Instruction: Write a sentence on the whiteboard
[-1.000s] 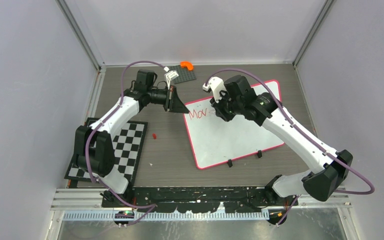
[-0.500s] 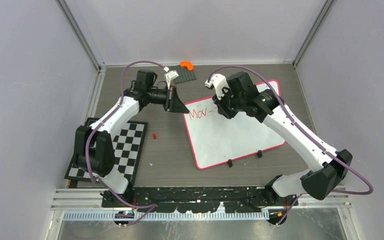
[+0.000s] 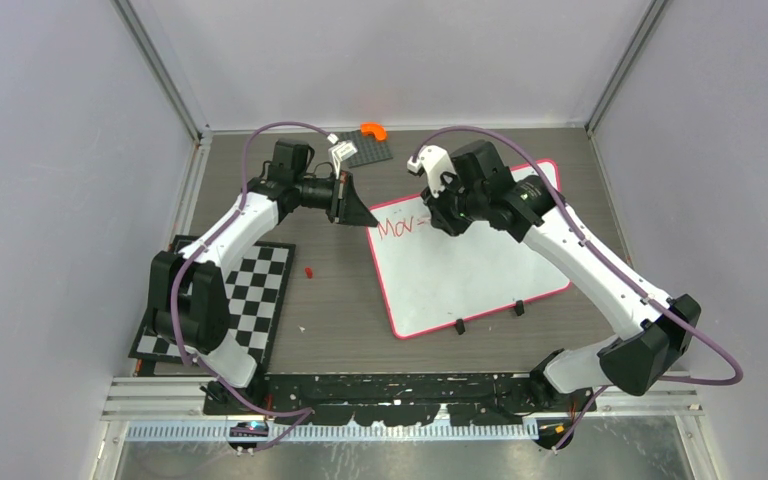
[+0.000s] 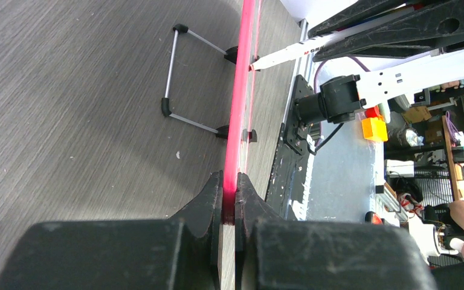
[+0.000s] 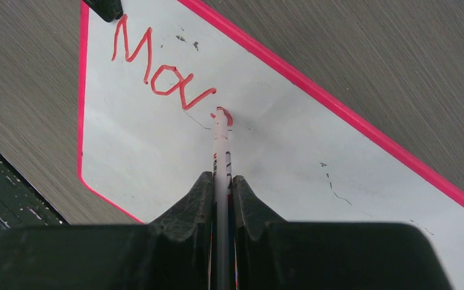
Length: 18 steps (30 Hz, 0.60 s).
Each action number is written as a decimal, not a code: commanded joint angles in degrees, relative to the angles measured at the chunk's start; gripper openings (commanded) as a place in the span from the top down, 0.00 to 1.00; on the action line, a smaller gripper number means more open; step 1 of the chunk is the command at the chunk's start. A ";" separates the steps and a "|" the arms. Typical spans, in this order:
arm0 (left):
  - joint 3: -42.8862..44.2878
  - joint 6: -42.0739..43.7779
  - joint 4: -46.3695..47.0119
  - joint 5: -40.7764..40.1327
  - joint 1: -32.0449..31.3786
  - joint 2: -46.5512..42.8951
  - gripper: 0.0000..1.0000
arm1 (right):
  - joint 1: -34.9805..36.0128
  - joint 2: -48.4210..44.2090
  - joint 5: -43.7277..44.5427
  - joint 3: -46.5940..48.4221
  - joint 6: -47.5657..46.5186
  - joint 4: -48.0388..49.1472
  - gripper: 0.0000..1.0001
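Note:
The whiteboard with a pink-red rim stands tilted over the table, two black clips on its near edge. My left gripper is shut on its far left corner; the left wrist view shows the rim edge-on between the jaws. My right gripper is shut on a white marker, its red tip touching the board. Of the sentence, red letters "Mov" and the start of another letter show, also in the top view.
A black-and-white checkerboard mat lies at the left. A small red cap lies on the table between mat and board. A grey studded plate with an orange piece sits at the back.
My right gripper with the marker has shifted slightly right along the first line, adding a small stroke after "Mov". The left arm has not moved.

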 commanded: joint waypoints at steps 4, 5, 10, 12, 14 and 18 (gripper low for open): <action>1.42 1.47 -2.55 -0.44 -1.31 0.66 1.00 | 0.32 -0.35 0.43 -2.68 0.11 2.18 1.00; 1.41 1.51 -2.55 -0.52 -1.31 0.62 1.00 | 0.27 -0.69 0.32 -3.06 0.15 2.21 1.00; 1.36 1.56 -2.75 -0.62 -1.31 0.63 1.00 | 0.32 -2.18 1.61 -5.02 -0.18 2.00 1.00; 1.34 1.61 -2.77 -0.66 -1.31 0.71 1.00 | 0.27 -2.74 2.47 -5.25 -0.34 1.93 1.00; 1.34 1.68 -2.82 -0.66 -1.31 0.79 1.00 | 0.03 -3.28 3.16 -5.27 -0.67 1.82 1.00; 1.44 1.96 -3.18 -0.75 -1.32 0.88 1.00 | -0.82 -3.52 3.90 -4.30 -1.31 1.06 1.00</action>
